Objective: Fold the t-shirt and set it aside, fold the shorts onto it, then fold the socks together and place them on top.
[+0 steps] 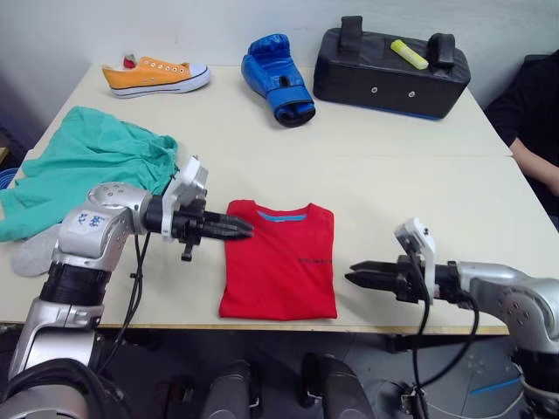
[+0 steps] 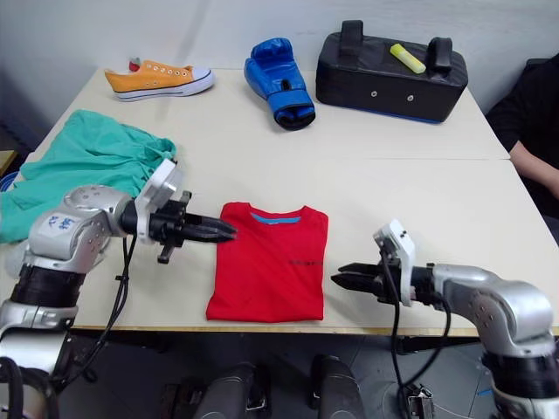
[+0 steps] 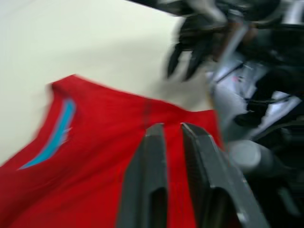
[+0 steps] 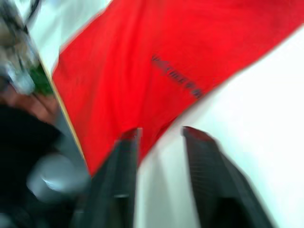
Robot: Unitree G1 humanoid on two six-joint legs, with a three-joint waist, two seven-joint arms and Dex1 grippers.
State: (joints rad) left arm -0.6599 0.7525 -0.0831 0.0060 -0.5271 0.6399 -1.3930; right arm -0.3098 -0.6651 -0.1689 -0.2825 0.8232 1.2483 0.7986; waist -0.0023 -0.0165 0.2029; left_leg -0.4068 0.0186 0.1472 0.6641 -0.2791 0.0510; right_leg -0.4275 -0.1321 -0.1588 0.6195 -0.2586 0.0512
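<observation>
In the left eye view, the red t-shirt (image 1: 279,259) is lying flat and folded into a neat rectangle near the front edge of the table (image 1: 410,175), with its blue collar band facing the far side. The left gripper (image 1: 238,229) is hanging just over the t-shirt's left edge, up near the collar, and its two black fingers are sitting close together with nothing between them. The right gripper (image 1: 356,277) is hanging a little to the right of the t-shirt, not touching it, and its fingers are spread a bit apart. The teal shorts (image 1: 87,166) are lying in a loose heap on the far left of the table, and a grey sock (image 1: 35,251) is peeking out at their near edge. Farther back, an orange shoe (image 1: 155,75), a blue boxing glove (image 1: 278,78) and a black pad (image 1: 391,63) with a yellow marker (image 1: 409,54) on it are sitting in a row. A person's arm (image 1: 534,161) is showing at the right edge. In the left wrist view, the two fingers (image 3: 147,185) are standing nearly together above the red cloth. In the right wrist view, the fingers (image 4: 124,166) are standing apart, one over the t-shirt's edge and one over the bare table.
</observation>
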